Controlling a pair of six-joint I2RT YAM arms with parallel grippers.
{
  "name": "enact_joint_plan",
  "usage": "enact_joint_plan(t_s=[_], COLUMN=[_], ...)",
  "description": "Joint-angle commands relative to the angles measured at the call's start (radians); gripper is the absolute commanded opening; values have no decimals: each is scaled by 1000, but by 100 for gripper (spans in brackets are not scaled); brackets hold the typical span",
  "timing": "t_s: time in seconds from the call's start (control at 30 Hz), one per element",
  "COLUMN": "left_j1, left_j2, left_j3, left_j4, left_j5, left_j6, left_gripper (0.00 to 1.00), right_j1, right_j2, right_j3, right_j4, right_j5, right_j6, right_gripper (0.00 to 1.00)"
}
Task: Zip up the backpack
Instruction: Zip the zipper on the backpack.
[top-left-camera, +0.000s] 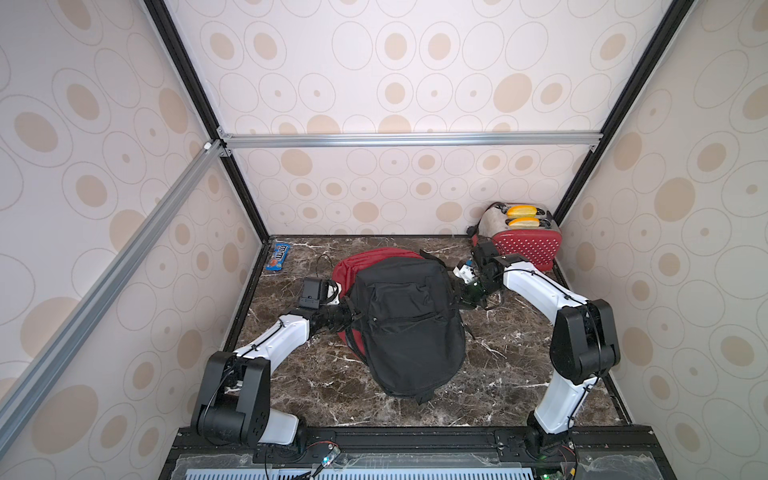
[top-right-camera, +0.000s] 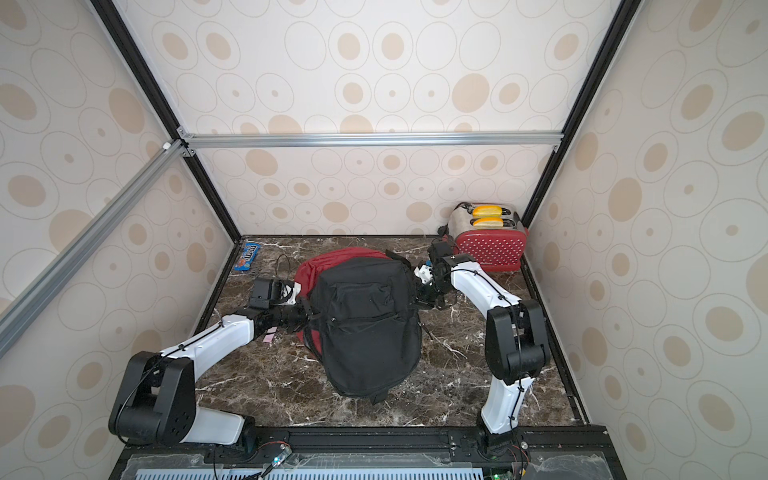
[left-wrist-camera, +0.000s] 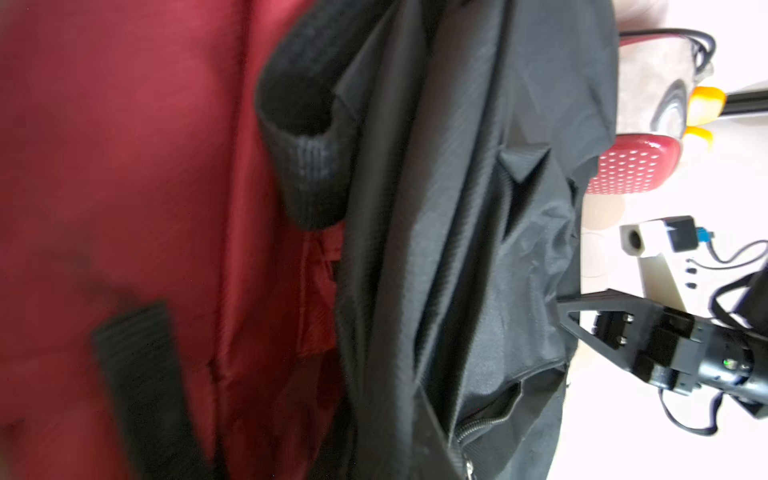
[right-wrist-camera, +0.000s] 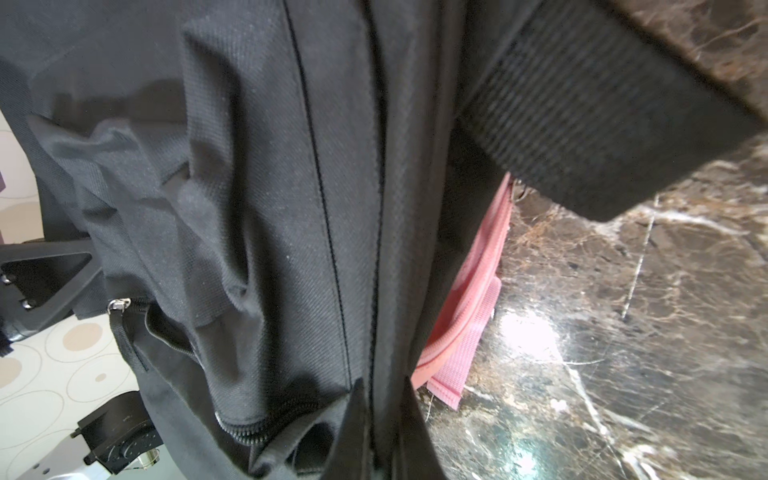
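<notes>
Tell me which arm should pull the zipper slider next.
Left, likely. The left fingers are closed right beside the zipper slider, whose tab hangs free. The right fingers pinch the backpack's opposite side, far from the slider, better suited to anchoring.

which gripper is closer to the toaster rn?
Right. The right gripper sits at the backpack edge that faces the toaster, a short gap from it. The left gripper is at the opposite edge, the bag between.

Left end effector (top-left-camera: 351, 316) tips behind backpack (top-left-camera: 407, 324)
</notes>
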Motion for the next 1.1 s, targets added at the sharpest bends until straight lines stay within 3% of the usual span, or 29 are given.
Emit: enact_joint_plan(t_s=[0.0,0.03,0.27,0.37,0.43,0.6,0.77,0.93,1.07], left_j1=[-31,-31,-31,-31,-31,-30,-31,-31,-32], left_j2=[8,3,-57,-78,-94,-112,-109,-103,-94], left_j3=[7,11,19,12,11,12,18,51,71], left_j4=[118,120,38,-3,-32,-85,-104,-148,-171], left_j5=[112,119,71,32,3,-53,-83,-101,-106], left_j6=[-45,-48,-4,14,25,50,50,63,69], left_gripper=[6,0,0,0,0,0,0,0,0], right_j1=[8,8,5,5,5,22,185,408,500], right_j2=[26,27,51,51,37,-15,-41,42,114], right_j3=[1,7,105,191,251,410,540,656,707], right_j4=[62,59,-36,-141,-207,-334,-376,-396,-405], right_j5=[-71,-72,-8,111,217,464,569,500,441], right_j6=[29,30,-4,-50,-77,-111,-177,-227,-238], right_gripper=[0,0,1,31,44,57,54,30,25])
